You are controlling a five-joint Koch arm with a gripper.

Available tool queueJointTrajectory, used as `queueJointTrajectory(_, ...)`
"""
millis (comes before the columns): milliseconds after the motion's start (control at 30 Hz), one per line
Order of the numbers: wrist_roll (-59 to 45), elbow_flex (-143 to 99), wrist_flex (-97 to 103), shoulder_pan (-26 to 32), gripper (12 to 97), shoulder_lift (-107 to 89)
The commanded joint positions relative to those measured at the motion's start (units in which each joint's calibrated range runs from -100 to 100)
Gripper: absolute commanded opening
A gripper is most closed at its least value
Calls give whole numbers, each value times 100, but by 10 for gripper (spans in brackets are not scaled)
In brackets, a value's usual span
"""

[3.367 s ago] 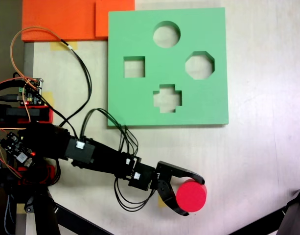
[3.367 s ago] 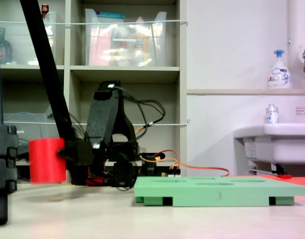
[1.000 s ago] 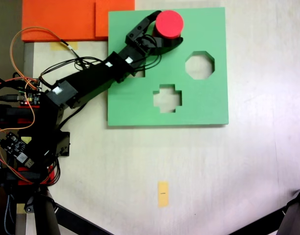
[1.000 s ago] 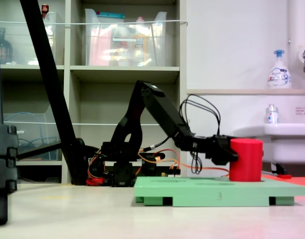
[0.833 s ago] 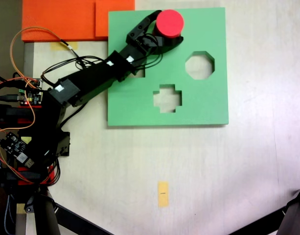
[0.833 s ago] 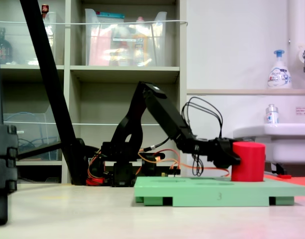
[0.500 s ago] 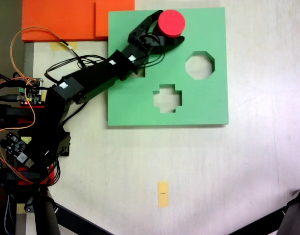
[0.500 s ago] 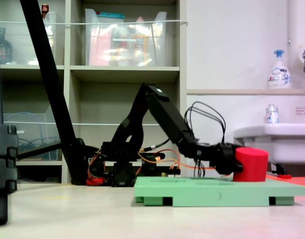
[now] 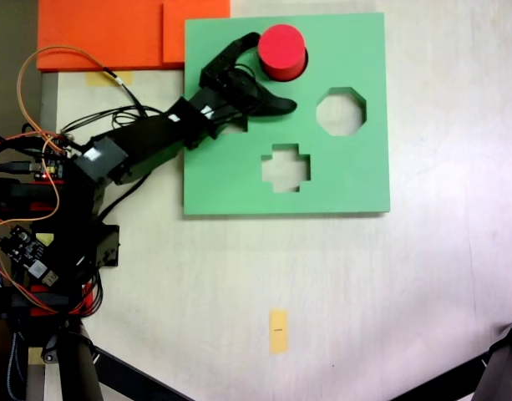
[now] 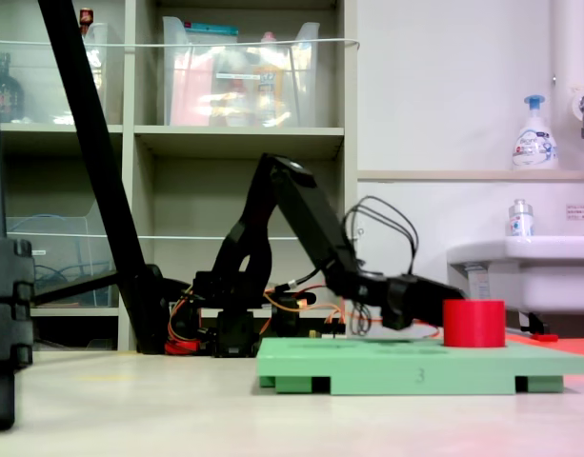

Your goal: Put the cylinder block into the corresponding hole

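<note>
Placement is judged done: the red cylinder (image 9: 281, 50) is seated in the round hole (image 9: 301, 67) at upper centre, and the gripper (image 9: 270, 71) is spread open beside it.

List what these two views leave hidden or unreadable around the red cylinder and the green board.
- The round cutout: the red cylinder fills it from above, so the rim fit is unseen.
- Depth of seating: from the side, the green board hides the cylinder's lower part.
- The square cutout: the arm covers most of it from above.
- The gripper: from the side its fingers overlap, so their gap is unreadable there.
- The soap bottle label: too small.
</note>
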Motion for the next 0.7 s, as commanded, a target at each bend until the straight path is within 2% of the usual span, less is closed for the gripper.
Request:
queueJointTrajectory(0,-200,-311,438,29,869,-1858)
queueJointTrajectory(100,-371,-759,-313,-20,856,-3855)
queueJointTrajectory(167,-562,-799,-1613,-122,715,-5433)
queueJointTrajectory(267,-977,-550,-3635,-386,552,-7235)
queueJointTrajectory(333,-1509,-560,-4280,-659,483,-8408)
queueJointTrajectory(367,-2188,-630,-4386,-821,460,-8883)
queueJointTrajectory(467,-3814,-1308,-4598,-1241,456,-9316)
queueJointTrajectory(567,-4147,-2025,-4598,-2056,460,-9316)
queueJointTrajectory(667,-4552,-3052,-4550,-2466,464,-9316)
